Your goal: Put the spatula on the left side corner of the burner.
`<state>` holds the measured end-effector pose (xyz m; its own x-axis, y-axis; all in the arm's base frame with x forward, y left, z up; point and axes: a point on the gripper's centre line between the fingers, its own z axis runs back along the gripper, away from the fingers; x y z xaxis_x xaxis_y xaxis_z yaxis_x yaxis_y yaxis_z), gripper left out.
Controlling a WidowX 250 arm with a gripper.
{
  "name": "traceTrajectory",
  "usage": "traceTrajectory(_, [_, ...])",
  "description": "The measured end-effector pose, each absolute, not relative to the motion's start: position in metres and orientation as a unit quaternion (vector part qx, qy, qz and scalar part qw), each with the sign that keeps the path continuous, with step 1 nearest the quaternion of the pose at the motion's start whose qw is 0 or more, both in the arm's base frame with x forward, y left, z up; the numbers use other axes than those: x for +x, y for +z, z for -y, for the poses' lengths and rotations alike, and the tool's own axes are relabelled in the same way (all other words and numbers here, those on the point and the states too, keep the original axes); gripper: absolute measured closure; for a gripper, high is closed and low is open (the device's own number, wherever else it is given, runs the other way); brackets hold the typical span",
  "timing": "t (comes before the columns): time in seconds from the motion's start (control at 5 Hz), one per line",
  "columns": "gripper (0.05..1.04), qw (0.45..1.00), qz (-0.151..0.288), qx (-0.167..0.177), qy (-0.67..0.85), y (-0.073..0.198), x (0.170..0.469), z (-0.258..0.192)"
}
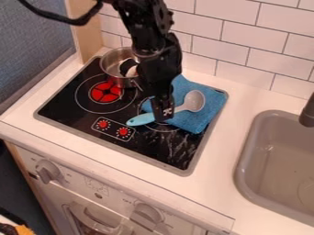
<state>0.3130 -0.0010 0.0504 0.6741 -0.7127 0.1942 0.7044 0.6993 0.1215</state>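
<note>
The black gripper (164, 114) hangs down over the cooktop (62, 103), with its tips at the handle of the spoon (194, 101); whether it is open or closed around this handle, I cannot tell. The spoon has a grey bowl and a light blue handle; the bowl is above the blue cloth (204, 115), and the handle points toward the control panel with two red knobs (123, 131) – its end is near this panel. The cloth is spread on the right rear part of the cooktop, over part of a burner ring. Behind the red burner (105, 92) is the metal pot (115, 79), partly hidden by the arm; something black and white is visible in it. The grey sink (245, 172) is at the right, set in the white counter (215, 183); behind is the tiled wall (239, 39).
</note>
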Motion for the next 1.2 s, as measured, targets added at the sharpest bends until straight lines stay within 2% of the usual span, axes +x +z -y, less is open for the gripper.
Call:
traceTrajectory(0.4, [0.085, 0.918, 0.085, 0.013, -0.387, 0.017, 0.309, -0.01])
traceTrajectory(0.6, [0.13, 0.921, 0.081, 0.015, -0.381, 0.009, 0.309, -0.015])
traceTrajectory(1.0, [0.679, 0.924, 0.082, 0.033, -0.373, 0.007, 0.311, -0.019])
traceTrajectory(1.2, [0.736, 0.925, 0.075, 0.038, -0.371, 0.008, 0.308, -0.018])
